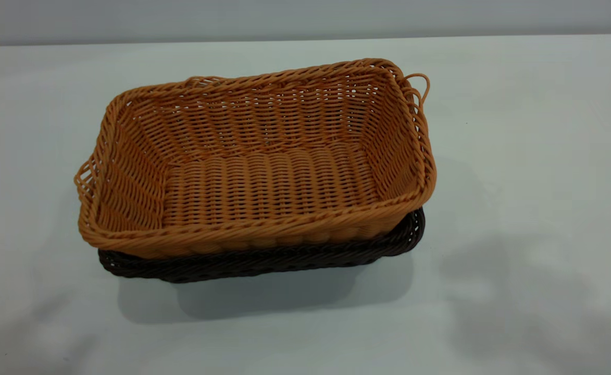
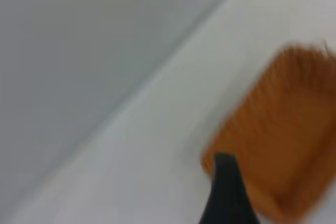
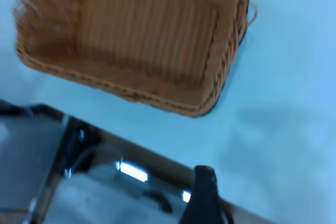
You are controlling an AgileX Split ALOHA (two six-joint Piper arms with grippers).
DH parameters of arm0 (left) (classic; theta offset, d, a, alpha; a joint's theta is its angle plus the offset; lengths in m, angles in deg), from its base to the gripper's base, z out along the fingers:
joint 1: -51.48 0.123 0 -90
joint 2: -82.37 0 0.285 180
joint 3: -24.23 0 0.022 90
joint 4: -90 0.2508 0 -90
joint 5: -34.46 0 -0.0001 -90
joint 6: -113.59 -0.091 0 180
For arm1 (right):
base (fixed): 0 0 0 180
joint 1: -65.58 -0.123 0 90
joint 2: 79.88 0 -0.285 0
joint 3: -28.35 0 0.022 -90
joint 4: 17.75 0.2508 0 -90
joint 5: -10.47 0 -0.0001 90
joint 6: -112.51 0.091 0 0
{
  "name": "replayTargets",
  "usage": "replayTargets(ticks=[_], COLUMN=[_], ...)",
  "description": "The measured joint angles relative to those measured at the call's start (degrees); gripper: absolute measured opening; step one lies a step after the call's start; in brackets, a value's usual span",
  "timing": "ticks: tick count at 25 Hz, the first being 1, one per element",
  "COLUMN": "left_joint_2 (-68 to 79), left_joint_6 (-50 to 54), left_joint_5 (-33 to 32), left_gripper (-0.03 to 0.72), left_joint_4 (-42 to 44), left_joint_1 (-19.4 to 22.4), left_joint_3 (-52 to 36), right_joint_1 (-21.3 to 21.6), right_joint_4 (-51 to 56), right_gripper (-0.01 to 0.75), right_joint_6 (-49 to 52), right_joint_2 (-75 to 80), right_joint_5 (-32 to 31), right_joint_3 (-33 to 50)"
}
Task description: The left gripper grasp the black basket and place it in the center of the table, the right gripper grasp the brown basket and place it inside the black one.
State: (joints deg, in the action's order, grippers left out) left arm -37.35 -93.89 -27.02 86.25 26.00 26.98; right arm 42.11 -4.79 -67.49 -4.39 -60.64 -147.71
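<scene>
Item: brown basket (image 1: 263,172), rectangular orange-tan wicker tray with braided rim, seated upright inside the black basket (image 1: 263,260); of the dark one only a band of rim and wall shows below the orange rim along the near side and at the near right corner. The pair is nested slightly askew, the brown rim overhanging the dark rim at the near left corner. Small loose loops of weave stand out at the brown basket's left end and at its far right corner. Interior of the brown basket holds nothing. Support: the table (image 1: 534,156), plain white-grey, with bare surface on every side of the stacked pair; its far edge meets a grey wall. Soft shadows lie on the tabletop near the front and right. Left gripper: one dark finger (image 2: 227,192) shows in the left wrist view, clear of the basket, which lies ahead of it, with open tabletop to one side; whether it is spread or closed cannot be told, and it has hold of nothing visible. Right gripper: one dark finger (image 3: 202,195) shows in the right wrist view, drawn back beyond the table edge, the baskets well apart ahead; its spread likewise cannot be told.
</scene>
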Motion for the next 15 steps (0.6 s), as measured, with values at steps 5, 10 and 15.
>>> replayTargets(ticks=[5,10,15], left_joint_2=[-2.65,-5.34,-8.49], left_joint_6=[11.84,17.94,22.81], left_joint_5=[-5.42,-5.42,-5.42], left_gripper=[0.453,0.453,0.453], left_joint_4=[6.76,8.03,7.96], left_joint_1=[0.0,0.0,0.0], left_joint_3=[-1.0,-9.08,-22.47], right_joint_1=[0.0,0.0,0.0], right_joint_4=[-0.33,-4.21,-8.9], right_gripper=[0.54,0.54,0.54], right_joint_6=[0.53,2.0,3.88], right_joint_2=[-12.28,-24.11,-33.97], right_joint_5=[-0.8,-0.97,-1.1], right_joint_3=[0.63,9.18,25.25])
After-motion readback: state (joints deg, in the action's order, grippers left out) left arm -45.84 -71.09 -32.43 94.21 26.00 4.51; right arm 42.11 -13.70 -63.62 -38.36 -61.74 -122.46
